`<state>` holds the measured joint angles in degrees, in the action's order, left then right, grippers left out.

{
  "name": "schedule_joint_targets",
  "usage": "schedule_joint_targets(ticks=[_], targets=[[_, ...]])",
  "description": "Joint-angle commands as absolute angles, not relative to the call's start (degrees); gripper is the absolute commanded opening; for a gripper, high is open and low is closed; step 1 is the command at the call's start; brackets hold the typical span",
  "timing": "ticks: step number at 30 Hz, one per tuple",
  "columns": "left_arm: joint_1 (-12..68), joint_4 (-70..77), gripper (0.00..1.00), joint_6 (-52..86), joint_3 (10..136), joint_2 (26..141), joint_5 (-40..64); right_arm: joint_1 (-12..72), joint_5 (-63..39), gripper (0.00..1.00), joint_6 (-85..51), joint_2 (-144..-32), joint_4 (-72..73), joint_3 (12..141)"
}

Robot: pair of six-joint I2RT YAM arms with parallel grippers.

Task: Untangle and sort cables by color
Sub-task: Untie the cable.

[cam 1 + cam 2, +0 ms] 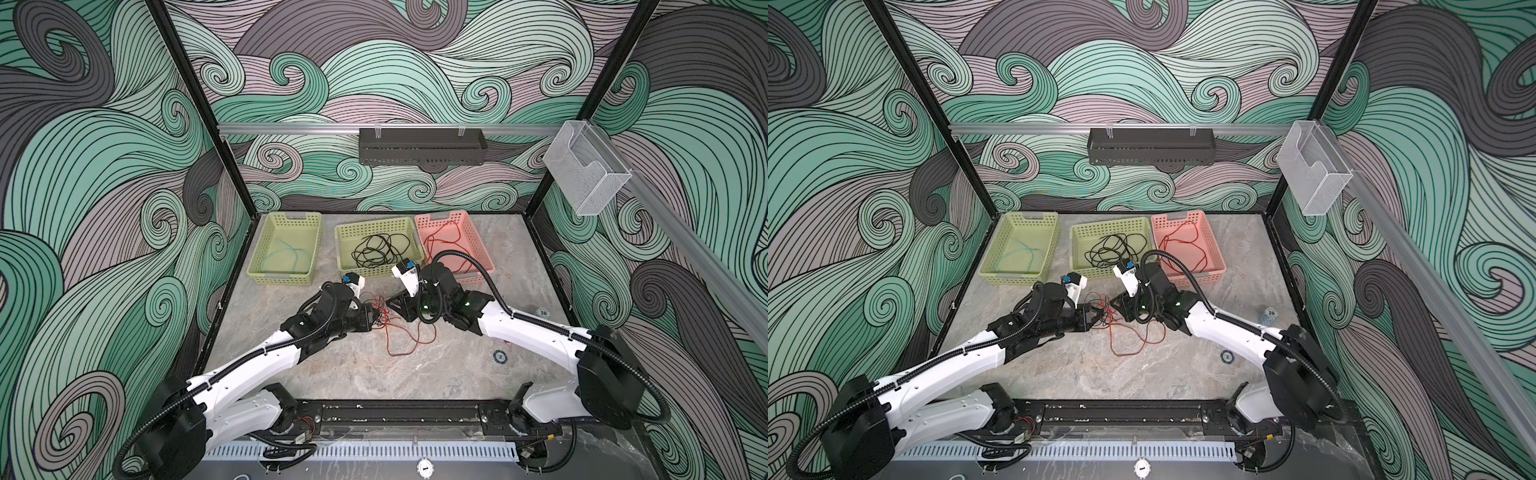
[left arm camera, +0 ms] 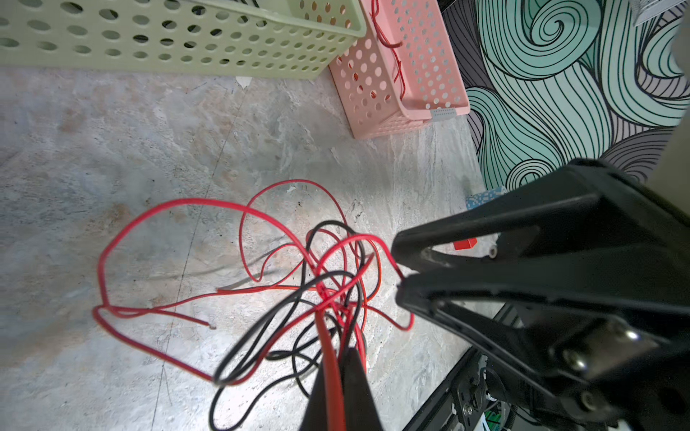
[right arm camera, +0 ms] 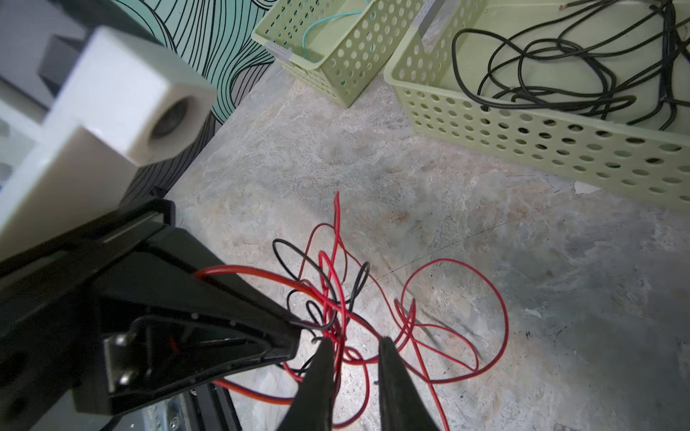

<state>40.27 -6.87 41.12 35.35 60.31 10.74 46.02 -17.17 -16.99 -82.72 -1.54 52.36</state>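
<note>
A tangle of red and black cables point(image 1: 392, 328) hangs over the table's middle between both arms, and shows in both top views point(image 1: 1125, 332). My left gripper point(image 2: 341, 350) is shut on a red cable point(image 2: 330, 358) from the tangle and hovers just left of the knot point(image 1: 375, 316). Facing it from the right, my right gripper point(image 3: 354, 341) stands slightly open at the knot, with red strands point(image 3: 338, 347) against one finger. Sorted cables lie in baskets: a teal cable point(image 1: 291, 253), black cables point(image 1: 376, 249) and a red cable point(image 1: 446, 239).
Three baskets line the back of the table: a green one point(image 1: 291, 216) at left, a green one point(image 1: 374, 226) in the middle, a pink one point(image 1: 473, 232) at right. Poker chips point(image 1: 499, 356) lie near the right arm. A black tray point(image 1: 422, 145) hangs on the back wall.
</note>
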Motion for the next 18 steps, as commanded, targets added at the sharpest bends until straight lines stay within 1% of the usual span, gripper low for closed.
schedule_joint_targets(ticks=[1,3,13,18], targets=[[40.7,-8.0,0.03,40.4,35.5,58.6,9.5,46.0,-17.6,0.06,-16.9,-83.3,-2.0,54.4],[40.7,-8.4,0.03,40.3,35.3,58.1,9.1,46.0,-16.3,0.00,-16.4,-82.4,-2.9,54.6],[40.7,-10.0,0.03,40.0,32.8,55.6,6.4,45.1,-7.9,0.00,-14.4,-75.6,-6.5,54.5],[40.6,-11.6,0.01,40.0,30.5,53.7,4.1,40.8,-3.5,0.00,-14.7,-69.8,-7.7,54.3]])
